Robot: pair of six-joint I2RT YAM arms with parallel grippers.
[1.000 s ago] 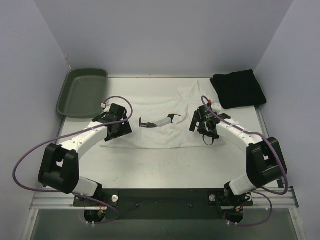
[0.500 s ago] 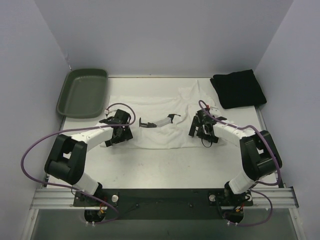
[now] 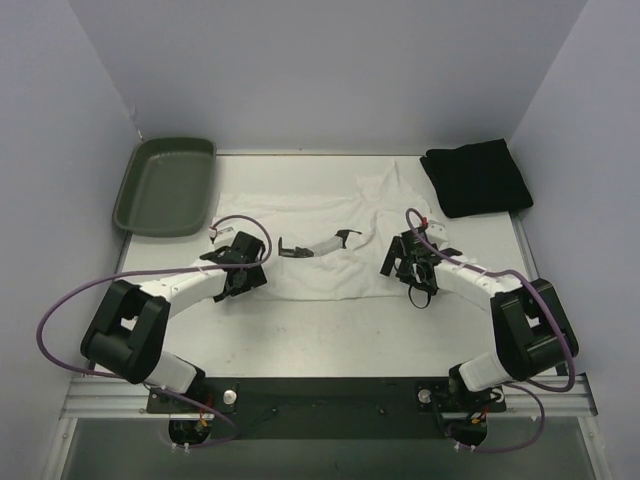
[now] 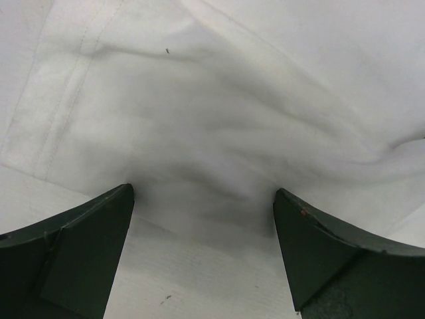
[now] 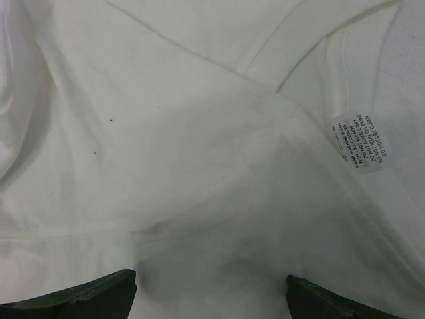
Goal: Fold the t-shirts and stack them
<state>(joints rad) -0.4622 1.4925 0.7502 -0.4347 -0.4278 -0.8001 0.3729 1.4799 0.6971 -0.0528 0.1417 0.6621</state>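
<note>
Your white t-shirt [image 3: 322, 262] lies spread and rumpled across the middle of the table [image 3: 330, 335], its near hem running between the two arms. The black t-shirt [image 3: 476, 178] sits folded at the far right corner, well apart from the white one. A small black-and-grey print is on the white cloth between the arms; you cannot tell what it shows. The dark green tray [image 3: 165, 185] stands at the far left, just beyond the shirt's left end.

Your left gripper [image 4: 203, 193] is low over the shirt's near-left edge, jaws spread wide with wrinkled cloth and bare table between them, grasping nothing. Your right gripper [image 5: 211, 276] is spread the same way over the near-right part, close to the printed care label [image 5: 360, 143], also gripping nothing. Both forearms reach inward from bent elbows, wrists angled down at the cloth.
</note>
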